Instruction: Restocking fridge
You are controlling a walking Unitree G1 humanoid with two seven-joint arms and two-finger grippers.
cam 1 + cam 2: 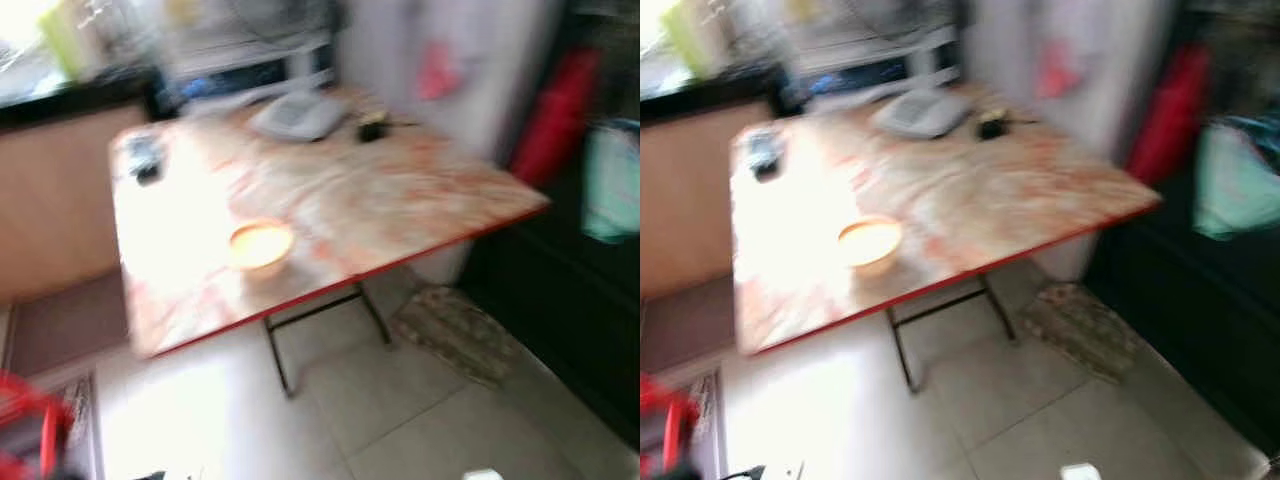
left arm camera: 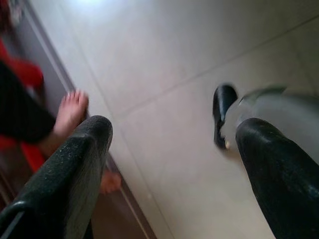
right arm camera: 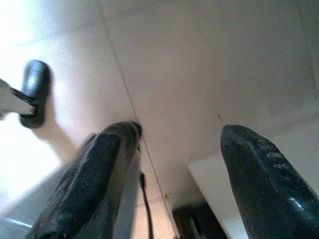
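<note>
Walking blind-blurred, both hands hanging with nothing in them

My left gripper [image 2: 169, 169] and right gripper [image 3: 172, 174] hang spread over the floor tiles [image 1: 420, 410], a person's bare foot [image 2: 70, 112] close by. Ahead stands the folding table [image 1: 400, 200] with a small bowl [image 1: 260, 245]; beyond it a pale cabinet, perhaps the fridge [image 1: 450, 70]. I should steady before approaching.

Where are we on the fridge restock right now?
Hard to place from this moment. The head views are blurred and face a folding table with a small orange bowl and a pale flat object on it; whether any fridge is stocked cannot be told. In hand: nothing. The left gripper and right gripper both hang open over floor tiles. This fits heading out to fetch or returning after a delivery.
</note>
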